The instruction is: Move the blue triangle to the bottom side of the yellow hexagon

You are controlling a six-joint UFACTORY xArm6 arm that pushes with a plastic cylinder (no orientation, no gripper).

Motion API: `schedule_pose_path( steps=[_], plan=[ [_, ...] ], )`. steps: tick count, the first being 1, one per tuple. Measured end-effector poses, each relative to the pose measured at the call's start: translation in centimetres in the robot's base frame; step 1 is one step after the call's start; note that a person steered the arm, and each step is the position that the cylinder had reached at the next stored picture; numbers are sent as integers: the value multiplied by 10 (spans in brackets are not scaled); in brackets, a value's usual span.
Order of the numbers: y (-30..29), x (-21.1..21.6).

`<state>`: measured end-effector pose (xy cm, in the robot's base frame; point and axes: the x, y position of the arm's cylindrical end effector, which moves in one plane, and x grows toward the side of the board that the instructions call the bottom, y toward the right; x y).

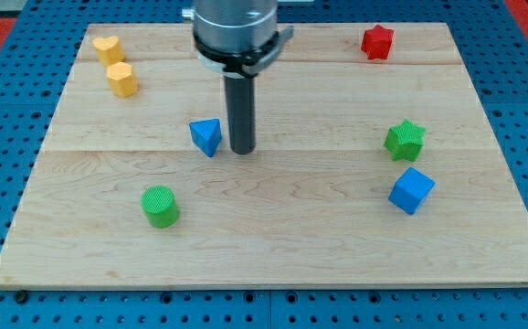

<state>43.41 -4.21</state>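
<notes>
The blue triangle point(206, 136) lies left of the board's middle. The yellow hexagon point(121, 79) stands near the view's top left, up and to the left of the triangle. A second yellow block, heart-like in shape point(108, 47), sits just above the hexagon. My tip point(242, 149) rests on the board just to the right of the blue triangle, with a narrow gap between them. The rod rises straight up to the arm's grey body at the view's top.
A green cylinder point(160, 205) sits below and left of the triangle. A green star point(405, 140) and a blue cube point(411, 190) are on the view's right. A red star point(376, 42) is at the top right. The wooden board point(273, 247) lies on a blue pegboard.
</notes>
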Motion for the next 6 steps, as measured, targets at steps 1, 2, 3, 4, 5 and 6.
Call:
schedule_pose_path(
  steps=[1,2,3,4,5,6],
  plan=[
    [-57,-26],
    [-94,-22],
    [-76,-5],
    [-106,-5],
    [-129,-13],
    [-138,-15]
  ],
)
